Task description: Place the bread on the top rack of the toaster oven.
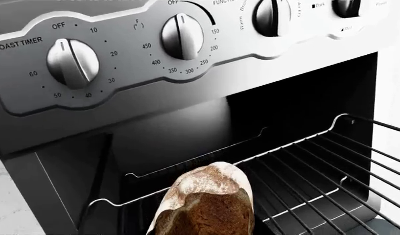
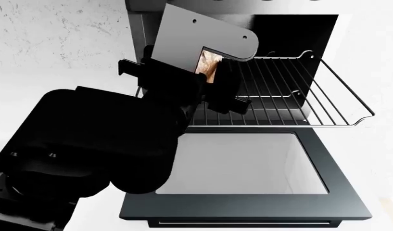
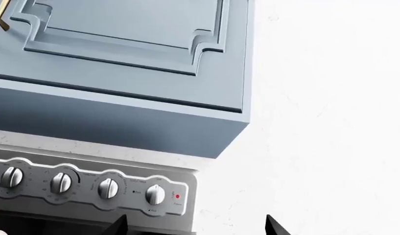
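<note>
The bread [image 1: 206, 200], a golden-brown crusty chunk, fills the near edge of the left wrist view, over the front left part of the top rack [image 1: 317, 161]. In the head view my left gripper [image 2: 212, 72] is shut on the bread [image 2: 209, 65], held just above the pulled-out top rack [image 2: 292, 86] of the black toaster oven [image 2: 324, 29]. I cannot tell whether the bread touches the bars. The lower wire grid [image 1: 304, 205] shows beneath. My right gripper [image 3: 194, 226] is open and holds nothing, with only its dark fingertips [image 3: 118, 226] showing.
The oven door [image 2: 337, 192] lies folded down flat, with its grey glass window facing up. A silver control panel with several knobs [image 1: 72, 61] runs above the opening. A blue cabinet [image 3: 121, 58] hangs over the oven, beside a white wall [image 3: 330, 98].
</note>
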Controlling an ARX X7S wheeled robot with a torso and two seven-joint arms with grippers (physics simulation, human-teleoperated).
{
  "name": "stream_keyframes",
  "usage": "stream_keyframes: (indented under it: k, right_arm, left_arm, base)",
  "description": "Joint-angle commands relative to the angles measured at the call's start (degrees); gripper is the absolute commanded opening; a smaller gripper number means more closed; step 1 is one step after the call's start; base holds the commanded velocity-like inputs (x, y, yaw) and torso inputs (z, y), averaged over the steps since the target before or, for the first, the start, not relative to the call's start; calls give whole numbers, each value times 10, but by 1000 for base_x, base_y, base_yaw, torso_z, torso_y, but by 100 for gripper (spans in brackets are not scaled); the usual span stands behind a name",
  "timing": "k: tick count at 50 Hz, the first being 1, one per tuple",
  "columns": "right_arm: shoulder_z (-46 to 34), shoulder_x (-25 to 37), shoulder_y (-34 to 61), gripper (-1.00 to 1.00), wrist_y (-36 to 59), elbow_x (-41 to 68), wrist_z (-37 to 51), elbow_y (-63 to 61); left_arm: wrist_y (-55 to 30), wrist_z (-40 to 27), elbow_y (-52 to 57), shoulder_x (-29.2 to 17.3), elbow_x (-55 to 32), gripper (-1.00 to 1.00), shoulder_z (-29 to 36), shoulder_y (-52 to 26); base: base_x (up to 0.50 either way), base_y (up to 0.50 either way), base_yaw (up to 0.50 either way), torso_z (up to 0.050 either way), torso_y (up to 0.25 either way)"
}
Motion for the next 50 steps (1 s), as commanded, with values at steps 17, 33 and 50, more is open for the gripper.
stream_keyframes:
  k: [17,33,50]
  right_arm:
    - [4,-4,0,100,0,3,-5,0]
    - [10,-14,0,100,1,6,-14,0]
    - [10,-17,0,100,0,5,-17,0]
  left_arm:
    - [12,37,-1,-7,9,-100,17,6]
    - [15,25,0,-7,-2,-100,24,6]
    - [15,20,4,-11,-7,-100,32,1]
  base:
    - [0,0,0,0,1]
    - [0,0,0,0,0]
    - [0,0,0,0,0]
